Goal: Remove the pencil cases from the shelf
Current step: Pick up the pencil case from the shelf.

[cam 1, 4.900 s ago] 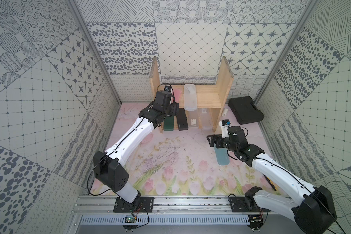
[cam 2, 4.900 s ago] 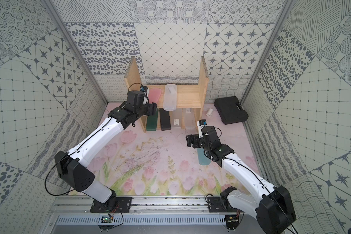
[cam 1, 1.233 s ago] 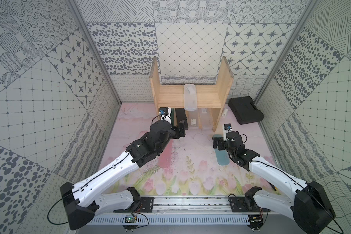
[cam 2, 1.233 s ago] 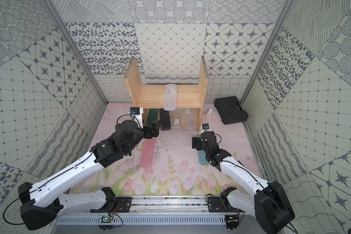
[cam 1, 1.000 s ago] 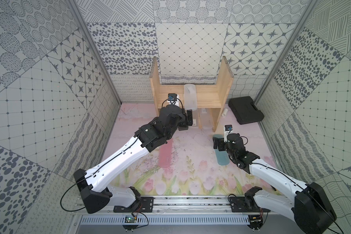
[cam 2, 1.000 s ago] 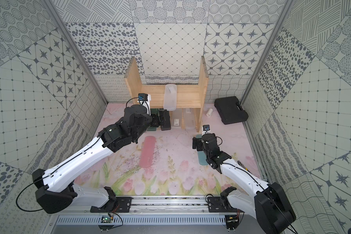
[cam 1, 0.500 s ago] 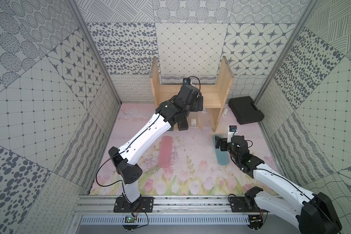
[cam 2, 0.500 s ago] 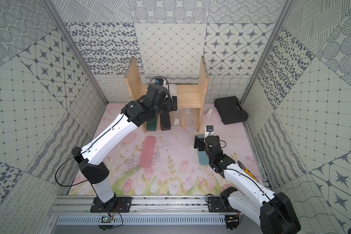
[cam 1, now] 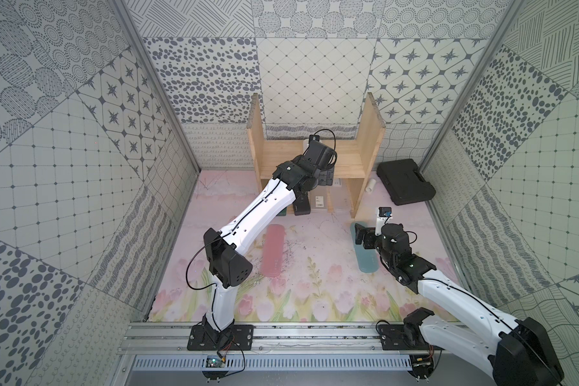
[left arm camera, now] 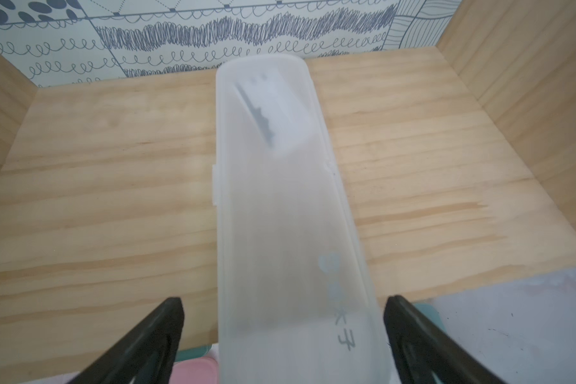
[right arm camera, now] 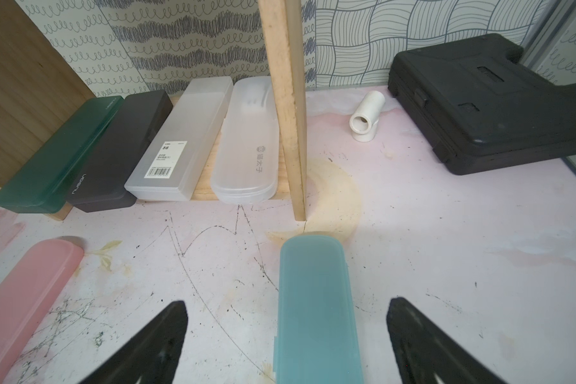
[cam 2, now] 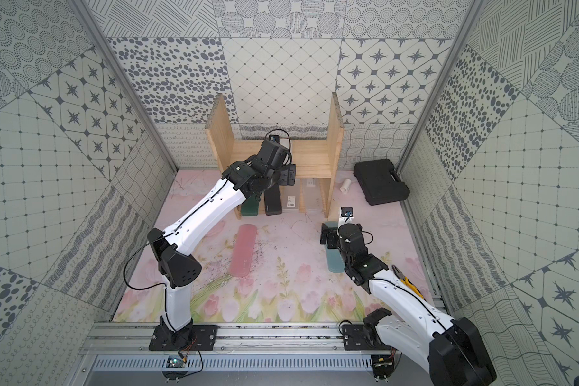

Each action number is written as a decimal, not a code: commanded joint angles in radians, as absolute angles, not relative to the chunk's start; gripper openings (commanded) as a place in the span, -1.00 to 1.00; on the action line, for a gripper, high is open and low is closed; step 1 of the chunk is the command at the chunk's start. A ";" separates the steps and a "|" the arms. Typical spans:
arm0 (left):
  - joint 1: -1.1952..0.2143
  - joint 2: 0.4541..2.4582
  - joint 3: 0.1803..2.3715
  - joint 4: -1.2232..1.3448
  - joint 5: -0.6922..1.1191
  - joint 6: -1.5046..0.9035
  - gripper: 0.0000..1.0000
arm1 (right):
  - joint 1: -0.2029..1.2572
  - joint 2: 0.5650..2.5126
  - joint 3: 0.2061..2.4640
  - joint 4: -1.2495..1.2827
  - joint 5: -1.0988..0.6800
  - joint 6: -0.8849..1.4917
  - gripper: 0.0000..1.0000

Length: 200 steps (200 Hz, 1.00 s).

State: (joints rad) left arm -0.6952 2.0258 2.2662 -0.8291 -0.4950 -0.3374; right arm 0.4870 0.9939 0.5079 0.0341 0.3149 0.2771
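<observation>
Pencil cases sit in three spots. A frosted case (left arm camera: 286, 216) lies on the shelf's (cam 1: 368, 133) upper board. Side by side on the lower board are the green case (right arm camera: 57, 159), black case (right arm camera: 120, 149), labelled case (right arm camera: 180, 139) and clear case (right arm camera: 246, 143). The pink case (cam 1: 272, 249) and blue case (right arm camera: 316, 309) lie on the mat (cam 1: 315, 267) in front.

Left gripper (left arm camera: 283, 301) straddles the frosted case's near end — jaws wide apart, touching nothing. Right gripper (right arm camera: 286, 302) hangs over the blue case, jaws likewise apart.
</observation>
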 commanded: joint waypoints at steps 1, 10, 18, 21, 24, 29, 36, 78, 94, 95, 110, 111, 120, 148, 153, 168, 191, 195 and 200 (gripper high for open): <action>-0.686 2.054 2.295 -0.814 -0.463 -0.286 0.99 | 0.483 1.000 0.503 0.058 0.307 0.287 0.97; -0.685 2.062 2.299 -0.815 -0.464 -0.281 0.99 | 0.483 1.004 0.503 0.060 0.307 0.288 0.97; -0.684 2.068 2.303 -0.813 -0.471 -0.278 0.99 | 0.481 1.008 0.503 0.060 0.305 0.286 0.97; -0.684 2.071 2.304 -0.813 -0.473 -0.277 0.99 | 0.481 1.009 0.503 0.060 0.304 0.287 0.96; -0.685 2.074 2.306 -0.813 -0.477 -0.275 0.99 | 0.482 1.010 0.504 0.060 0.303 0.287 0.97; -0.685 2.079 2.310 -0.814 -0.483 -0.272 0.99 | 0.482 1.010 0.505 0.059 0.301 0.288 0.96; -0.686 2.087 2.319 -0.820 -0.496 -0.267 0.99 | 0.481 1.011 0.504 0.060 0.300 0.287 0.96; -0.685 2.147 2.373 -0.853 -0.548 -0.243 0.87 | 0.480 1.012 0.503 0.063 0.298 0.289 0.97; -0.684 2.149 2.373 -0.847 -0.546 -0.241 0.79 | 0.480 1.015 0.503 0.064 0.296 0.289 0.96; -0.684 2.149 2.374 -0.847 -0.545 -0.242 0.79 | 0.480 1.015 0.502 0.064 0.295 0.289 0.97; -0.683 2.148 2.373 -0.842 -0.543 -0.239 0.71 | 0.479 1.018 0.503 0.066 0.293 0.290 0.97; -0.683 2.149 2.373 -0.842 -0.543 -0.239 0.70 | 0.479 1.018 0.503 0.066 0.292 0.290 0.97; -0.681 2.148 2.373 -0.841 -0.543 -0.238 0.66 | 0.479 1.019 0.503 0.066 0.291 0.290 0.97; -0.680 2.144 2.373 -0.844 -0.543 -0.237 0.55 | 0.479 1.020 0.503 0.067 0.290 0.290 0.97; -0.680 2.143 2.372 -0.844 -0.542 -0.238 0.53 | 0.479 1.019 0.502 0.067 0.290 0.290 0.97; -0.682 2.135 2.364 -0.841 -0.537 -0.239 0.52 | 0.479 1.023 0.503 0.069 0.287 0.290 0.97; -0.681 2.092 2.317 -0.801 -0.519 -0.236 0.52 | 0.476 1.024 0.502 0.067 0.288 0.289 0.97; -0.681 2.081 2.301 -0.788 -0.516 -0.236 0.52 | 0.477 1.023 0.503 0.067 0.288 0.290 0.97; -0.683 2.065 2.283 -0.772 -0.511 -0.235 0.52 | 0.477 1.023 0.503 0.066 0.288 0.289 0.97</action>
